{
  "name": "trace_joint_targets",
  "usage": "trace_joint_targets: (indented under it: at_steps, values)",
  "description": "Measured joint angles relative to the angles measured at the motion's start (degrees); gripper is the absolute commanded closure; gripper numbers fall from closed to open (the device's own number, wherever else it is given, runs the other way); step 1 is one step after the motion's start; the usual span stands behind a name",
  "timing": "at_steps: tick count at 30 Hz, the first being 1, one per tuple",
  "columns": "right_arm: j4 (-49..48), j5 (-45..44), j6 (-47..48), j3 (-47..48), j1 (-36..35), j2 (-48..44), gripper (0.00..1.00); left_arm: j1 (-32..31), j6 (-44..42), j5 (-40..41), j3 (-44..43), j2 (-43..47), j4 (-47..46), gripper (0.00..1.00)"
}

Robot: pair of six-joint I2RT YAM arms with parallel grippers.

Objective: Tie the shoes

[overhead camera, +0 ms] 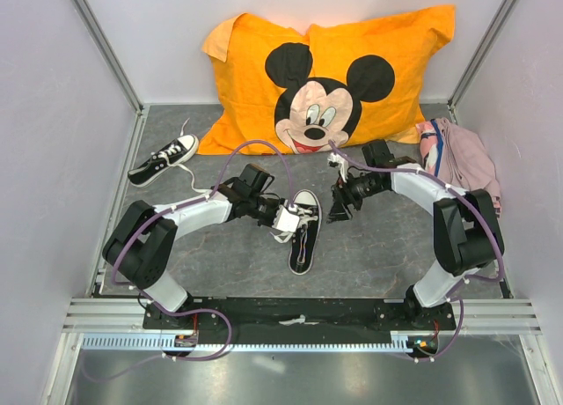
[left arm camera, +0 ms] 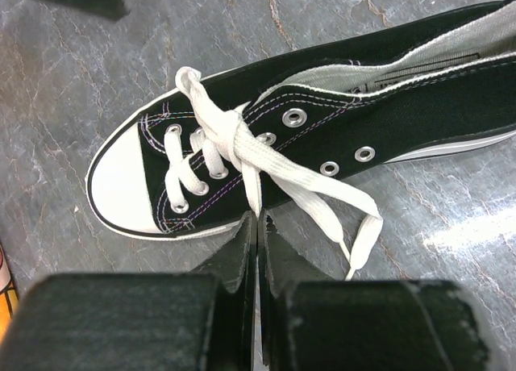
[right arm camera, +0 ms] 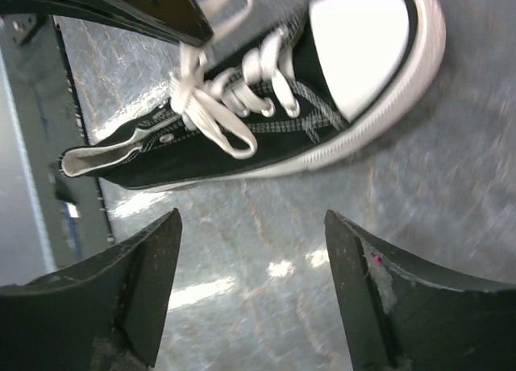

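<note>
Orange Mickey Mouse pillow, upper centre. One black sneaker lies mid-frame between the arms; the second sneaker lies at upper left. Left gripper is pinched tight on the mid-frame sneaker's white lace. Right gripper is spread wide, holding nothing.

The left arm reaches in low from the left of the shoe. The left gripper sits at the shoe's side, fingers pressed together on a lace. The right arm bends in from the shoe's right. The right gripper hangs just off the toe, jaws spread wide, nothing between them.
</note>
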State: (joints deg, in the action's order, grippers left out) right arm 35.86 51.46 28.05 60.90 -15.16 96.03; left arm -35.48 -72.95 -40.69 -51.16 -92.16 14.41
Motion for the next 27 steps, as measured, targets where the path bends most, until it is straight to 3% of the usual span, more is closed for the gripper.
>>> trace_joint_targets:
  at_steps: [14, 27]
  values:
    - [-7.4, -1.3, 23.3, -4.5, -7.6, -3.3, 0.34, 0.2, -1.0, -1.0, 0.0, 0.0, -0.1, 0.98]
    - [-14.1, -3.8, 24.7, -5.0, -11.4, -2.4, 0.4, 0.2, -1.3, -1.9, 0.0, 0.0, -0.2, 0.99]
